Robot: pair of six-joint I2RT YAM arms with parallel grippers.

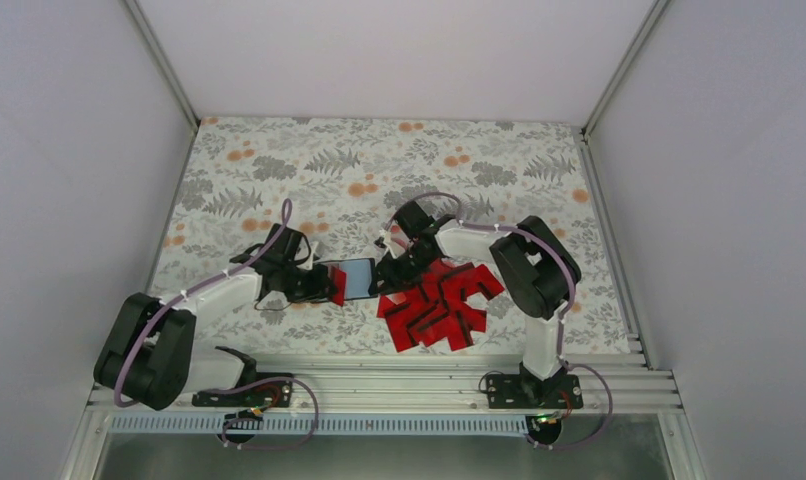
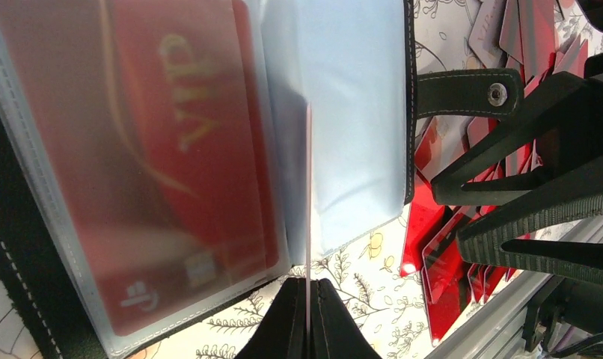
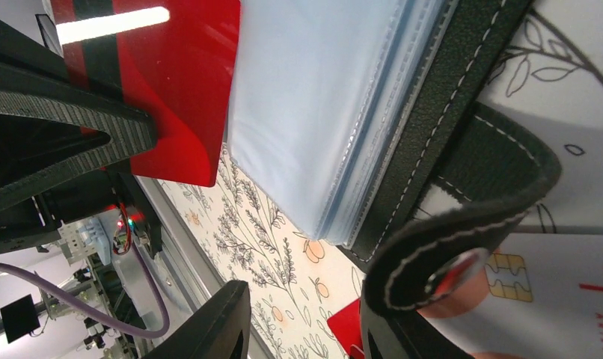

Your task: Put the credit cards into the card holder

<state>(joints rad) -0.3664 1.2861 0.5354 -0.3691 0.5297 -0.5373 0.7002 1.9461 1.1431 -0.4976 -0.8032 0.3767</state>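
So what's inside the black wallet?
A red card with gold VIP letters sits in a clear sleeve of the card holder. The other sleeves look pale blue; anything behind them is hidden.

Black card holder (image 1: 354,278) lies open mid-table, pale sleeves up; red, black-striped credit cards (image 1: 441,305) lie heaped just right of it.

credit card (image 2: 186,164) blurred behind plastic sleeve, card holder (image 2: 343,112) cut off at top edge

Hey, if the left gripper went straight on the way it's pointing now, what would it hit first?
Most likely the card holder: the left gripper, shut on a credit card, points straight into its open side.
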